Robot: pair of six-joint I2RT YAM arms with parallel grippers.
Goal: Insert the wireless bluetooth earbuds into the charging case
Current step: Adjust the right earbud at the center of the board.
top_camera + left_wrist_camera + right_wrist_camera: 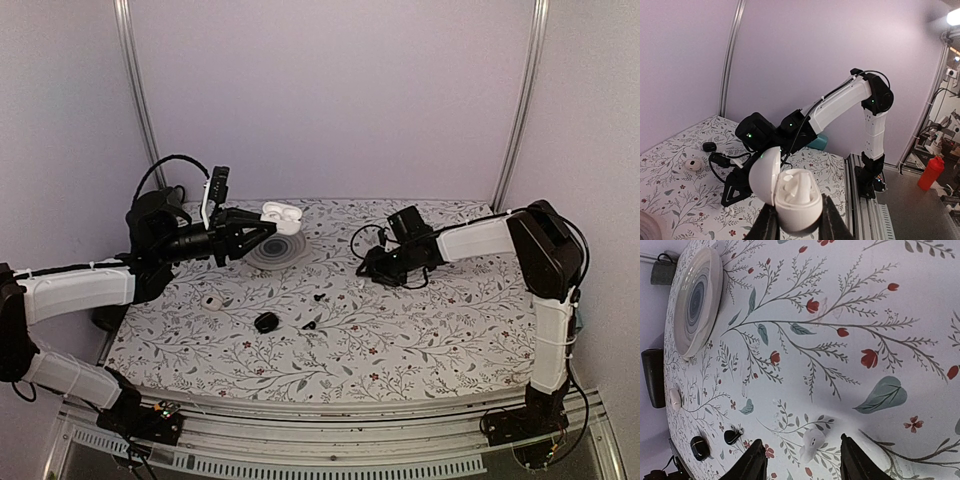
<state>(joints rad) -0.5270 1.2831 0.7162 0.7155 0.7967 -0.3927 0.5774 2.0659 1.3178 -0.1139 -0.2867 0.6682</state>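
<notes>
My left gripper point(262, 226) point(796, 215) is shut on the white charging case point(281, 215) point(796, 200) and holds it above the table's back left. The case's lid point(763, 175) stands open. White moulded shapes fill the inside, and I cannot tell whether an earbud sits there. One glossy white earbud point(811, 444) with a small dark spot lies on the floral cloth. My right gripper point(377, 268) point(800, 441) is low over it and open, with a finger on each side and neither touching it. In the top view this earbud shows just beside the right gripper's fingertips.
A ringed grey plate point(277, 250) point(696, 300) lies under the held case. Small black bits point(266, 322) point(699, 447) and a white disc point(212, 300) point(674, 399) lie left of centre. A red bottle point(931, 172) stands off the table.
</notes>
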